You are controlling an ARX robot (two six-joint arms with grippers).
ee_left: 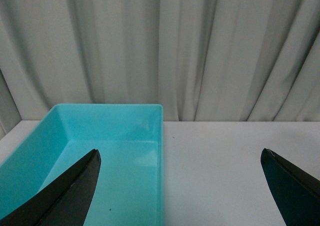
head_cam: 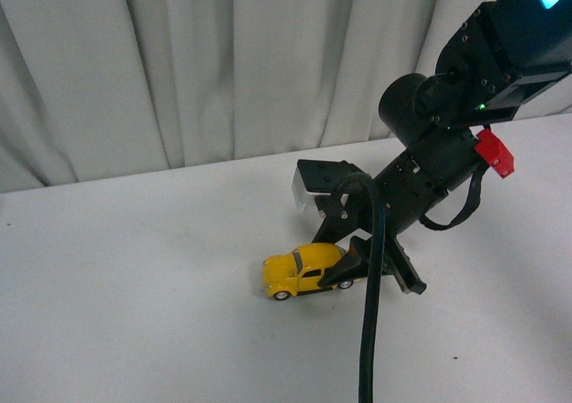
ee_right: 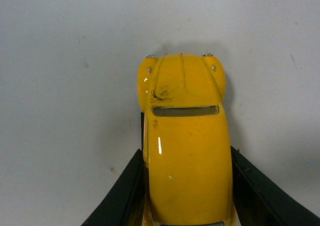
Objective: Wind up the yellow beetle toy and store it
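Observation:
The yellow beetle toy (head_cam: 299,272) stands with its wheels on the white table (head_cam: 134,287), nose pointing left in the front view. My right gripper (head_cam: 350,264) is shut on its rear half, a black finger on each side. The right wrist view looks down on the beetle toy's roof and bonnet (ee_right: 185,136), with the gripper (ee_right: 187,158) pressed against both flanks. My left gripper (ee_left: 180,161) is open and holds nothing; only its two dark fingertips (ee_left: 80,181) show, above the table. The left arm is out of the front view.
An empty turquoise bin (ee_left: 30,161) lies on the table under the left gripper's one side, its long wall running alongside bare white table (ee_left: 215,166). A grey-white curtain (head_cam: 223,63) hangs behind the table. A black cable (head_cam: 368,331) hangs from the right arm.

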